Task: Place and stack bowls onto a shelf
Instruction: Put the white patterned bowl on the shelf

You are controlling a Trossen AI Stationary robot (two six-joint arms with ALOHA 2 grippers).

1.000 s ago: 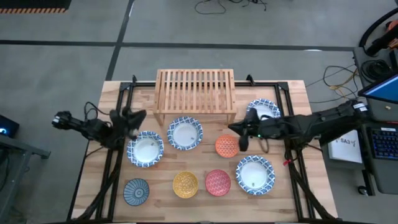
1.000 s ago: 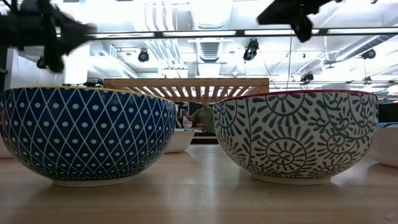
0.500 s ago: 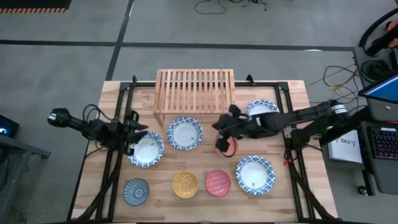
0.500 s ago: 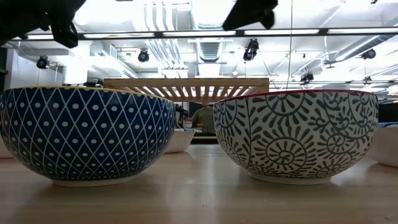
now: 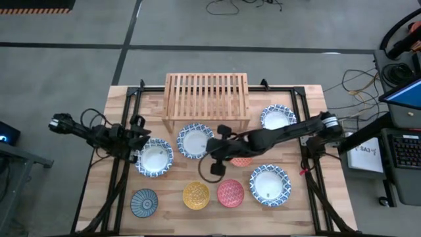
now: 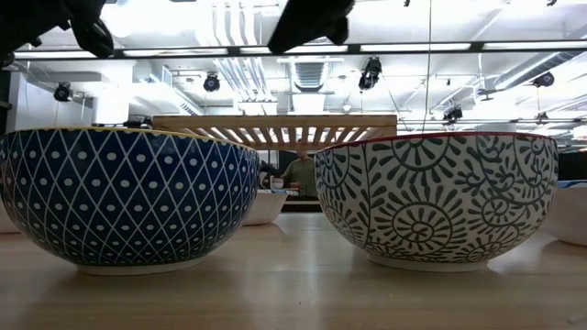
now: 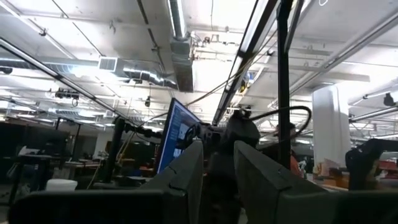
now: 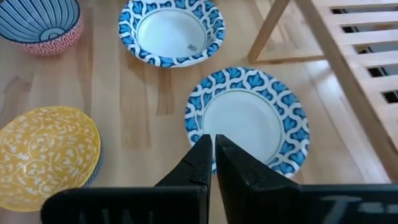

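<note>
wooden tabletop carries every bowl; shelf [image 5: 206, 95] bare. my right gripper [image 8: 211, 158], fingers together and empty, hovers above the white bowl [image 8: 247, 118] just short of the shelf. next i'd part them. left gripper [image 7: 217, 163] idles, slightly parted.

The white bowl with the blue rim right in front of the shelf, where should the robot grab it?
Probably by its rim. The white bowl sits upright and open, too wide to take around, so a finger inside and one outside the blue edge suits it. The right gripper hangs above its near edge, fingers close together, so coming down there looks easiest. The far side is crowded by the shelf leg.
</note>
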